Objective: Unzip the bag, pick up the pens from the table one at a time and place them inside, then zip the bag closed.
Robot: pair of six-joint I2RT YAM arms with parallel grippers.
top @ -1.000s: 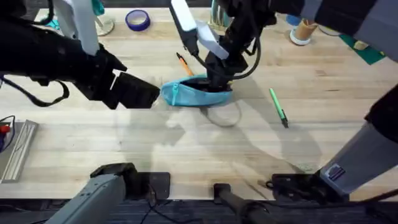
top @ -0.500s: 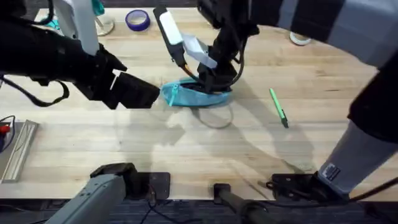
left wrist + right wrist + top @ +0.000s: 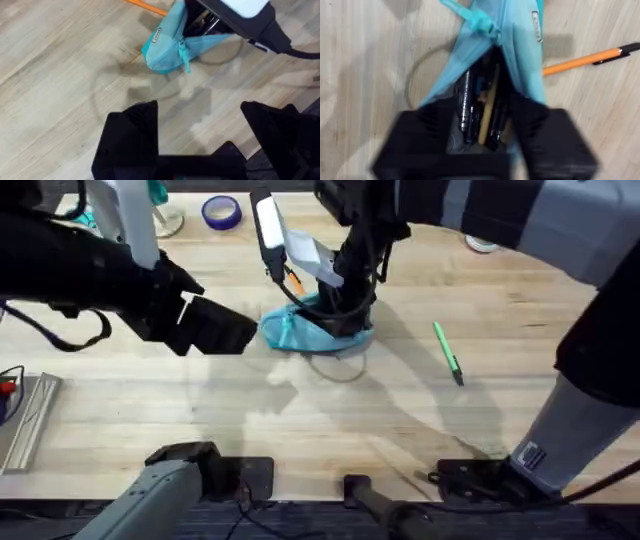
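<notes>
- Over the bag (image 3: pixel 318 330), mid-table, the right gripper (image 3: pixel 487 125) sits in the unzipped mouth — fingers spread, holding nothing.
- Orange pen (image 3: pixel 292 279) lies just behind, nearest it.
- Left gripper (image 3: pixel 200 125) waits beside — wide, empty.

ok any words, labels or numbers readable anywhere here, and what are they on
None can be read.
The bag carries a small white tag with dark marks, too blurred to read; it also shows in the right wrist view, equally unreadable.
The right arm bears a small blue and white sticker near its base, too small to read.
</notes>
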